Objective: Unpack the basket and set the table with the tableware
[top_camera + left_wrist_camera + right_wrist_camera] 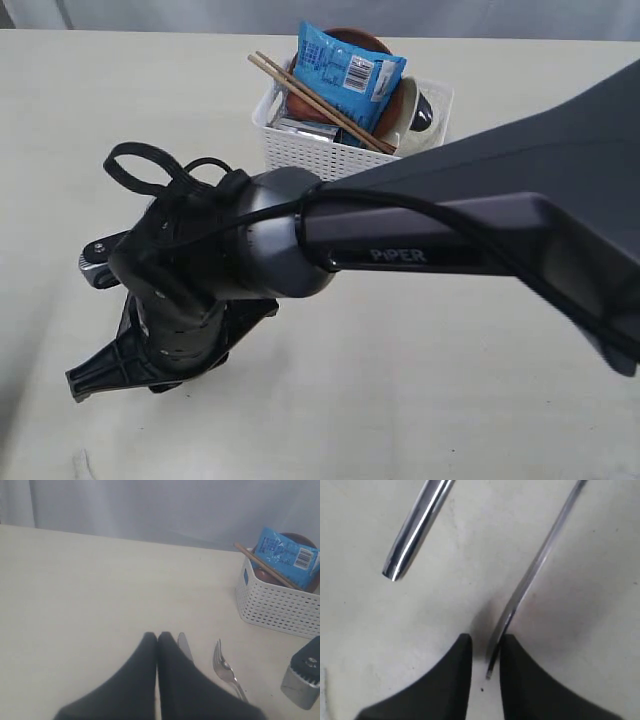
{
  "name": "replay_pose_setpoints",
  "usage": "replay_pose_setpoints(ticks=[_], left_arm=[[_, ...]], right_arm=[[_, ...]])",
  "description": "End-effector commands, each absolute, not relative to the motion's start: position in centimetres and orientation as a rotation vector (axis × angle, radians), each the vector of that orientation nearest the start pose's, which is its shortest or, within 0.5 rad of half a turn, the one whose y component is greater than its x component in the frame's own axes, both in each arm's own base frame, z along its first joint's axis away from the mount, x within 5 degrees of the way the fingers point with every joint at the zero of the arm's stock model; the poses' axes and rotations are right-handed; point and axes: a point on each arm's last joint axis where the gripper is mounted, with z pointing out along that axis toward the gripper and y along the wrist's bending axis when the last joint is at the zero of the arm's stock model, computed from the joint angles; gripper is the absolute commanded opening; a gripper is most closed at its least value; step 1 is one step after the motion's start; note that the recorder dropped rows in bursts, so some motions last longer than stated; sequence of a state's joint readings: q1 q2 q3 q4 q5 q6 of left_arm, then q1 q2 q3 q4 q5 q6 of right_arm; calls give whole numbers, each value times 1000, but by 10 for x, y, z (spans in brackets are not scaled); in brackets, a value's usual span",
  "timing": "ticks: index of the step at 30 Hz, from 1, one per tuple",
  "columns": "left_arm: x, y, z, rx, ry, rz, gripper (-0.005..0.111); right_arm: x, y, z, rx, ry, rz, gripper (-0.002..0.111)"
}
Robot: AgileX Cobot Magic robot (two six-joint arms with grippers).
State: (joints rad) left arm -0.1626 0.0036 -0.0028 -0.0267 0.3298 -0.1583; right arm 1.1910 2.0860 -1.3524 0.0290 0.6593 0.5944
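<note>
On the pale table point(420, 400), near the white basket point(310, 152), a steel knife point(184, 647) and fork point(227, 672) lie side by side without touching; these two pieces appear laid. The right gripper point(486, 639) sits low over them, its jaws narrowly parted astride a thin steel handle end, seemingly the fork's. A gap shows on one side, so it is not clamped. The left gripper point(158, 637) is pinched closed and empty. The basket holds the chopsticks point(320, 100), brown plate point(355, 38), pale bowl point(408, 108) and a blue snack packet point(345, 65); most of the setting seems left to do.
</note>
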Motion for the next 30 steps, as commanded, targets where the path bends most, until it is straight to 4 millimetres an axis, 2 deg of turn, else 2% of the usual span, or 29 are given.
replay_pose_setpoints(ticks=[1, 5, 10, 16, 21, 27, 30], left_arm=[[53, -10, 184, -16, 1811, -257, 0], [53, -10, 184, -16, 1811, -257, 0], [53, -10, 184, -16, 1811, -257, 0], [53, -10, 184, -16, 1811, -257, 0], [53, -10, 184, -16, 1811, -257, 0], [53, -10, 184, -16, 1811, -257, 0], [53, -10, 184, -16, 1811, -257, 0]], right_arm=[[152, 382, 130, -840, 2842, 335, 7], [152, 381, 130, -859, 2840, 322, -1], [155, 381, 133, -871, 2825, 272, -1], [168, 381, 147, -800, 2768, 122, -1], [172, 384, 158, -828, 2728, 50, -1], [169, 384, 165, -808, 2613, -191, -1], [162, 387, 157, -818, 2633, -255, -1]])
